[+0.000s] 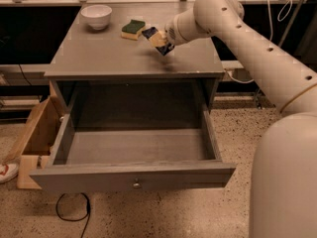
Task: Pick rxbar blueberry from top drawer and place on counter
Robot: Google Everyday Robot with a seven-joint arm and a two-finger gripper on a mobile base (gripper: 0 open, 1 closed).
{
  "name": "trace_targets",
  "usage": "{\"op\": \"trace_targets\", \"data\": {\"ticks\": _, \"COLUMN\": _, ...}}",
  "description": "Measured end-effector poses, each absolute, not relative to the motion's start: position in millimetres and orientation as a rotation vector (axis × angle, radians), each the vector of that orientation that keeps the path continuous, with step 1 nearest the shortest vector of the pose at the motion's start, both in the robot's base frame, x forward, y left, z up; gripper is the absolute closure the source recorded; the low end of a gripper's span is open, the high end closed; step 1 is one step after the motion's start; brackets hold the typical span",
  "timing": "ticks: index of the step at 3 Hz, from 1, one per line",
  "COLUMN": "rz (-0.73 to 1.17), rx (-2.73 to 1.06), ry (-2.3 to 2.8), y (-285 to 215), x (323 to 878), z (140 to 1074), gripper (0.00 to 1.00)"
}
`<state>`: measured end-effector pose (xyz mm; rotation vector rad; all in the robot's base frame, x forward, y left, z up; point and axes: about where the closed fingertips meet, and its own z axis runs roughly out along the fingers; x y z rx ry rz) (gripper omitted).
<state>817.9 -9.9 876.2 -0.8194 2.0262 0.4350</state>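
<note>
The rxbar blueberry [150,33], in a dark navy wrapper, is held in my gripper [158,40] above the counter [99,53], just right of the sponge. The gripper's tan fingers are shut on the bar, which is tilted. The top drawer [133,175] is pulled wide open below, with its inside bare and a small round knob at the centre of its front panel. My white arm reaches in from the right over the counter's back right part.
A white bowl [96,16] stands at the counter's back left. A green-and-yellow sponge [132,29] lies beside it, close to the gripper. A wooden crate [34,138] sits on the floor left of the drawer. A black cable [74,213] lies under the drawer front.
</note>
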Motion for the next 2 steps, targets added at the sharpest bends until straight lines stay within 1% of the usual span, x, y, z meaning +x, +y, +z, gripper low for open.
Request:
{"op": "trace_targets", "data": {"ticks": 1, "rz": 0.430, "rx": -0.818, "ry": 2.007, "y": -10.8, "x": 817.6, "z": 885.1, "gripper": 0.76}}
{"op": "trace_targets", "data": {"ticks": 2, "rz": 0.431, "rx": -0.820, "ry": 2.008, "y": -9.9, "x": 817.3, "z": 883.8, "gripper": 0.45}}
